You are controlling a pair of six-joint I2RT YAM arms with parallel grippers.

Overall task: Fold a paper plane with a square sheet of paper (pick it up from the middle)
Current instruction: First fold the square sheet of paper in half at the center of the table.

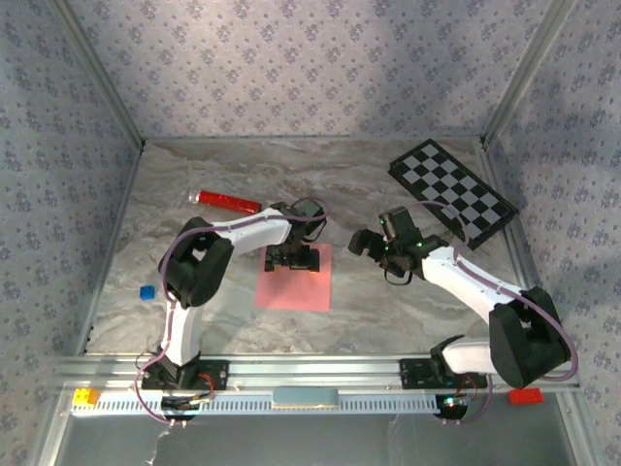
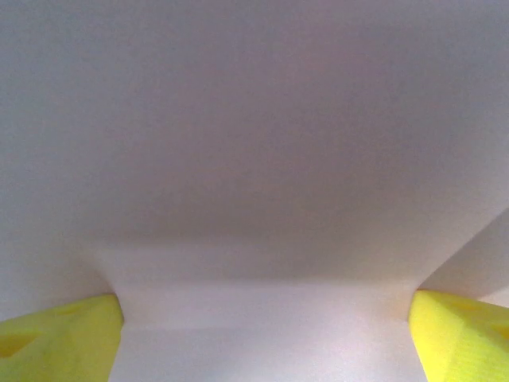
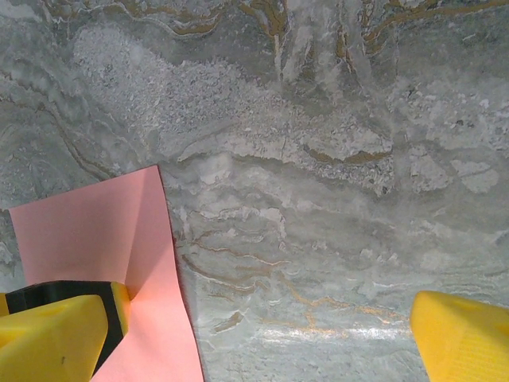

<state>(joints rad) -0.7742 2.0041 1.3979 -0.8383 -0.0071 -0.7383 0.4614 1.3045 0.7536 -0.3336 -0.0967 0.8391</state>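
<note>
Top external view: square sheet of paper flat on the bench, between the arms.
Left side: left gripper low over the sheet's far edge, fingers spread wide, nothing pinched.
Right side: right gripper just beside its right edge, fully apart, empty.
Key relation: paper directly beneath the left fingers; left arm nearer.
Long axis: none clear, near square.

No legible txt, labels, brands or nos. in any view.
</note>
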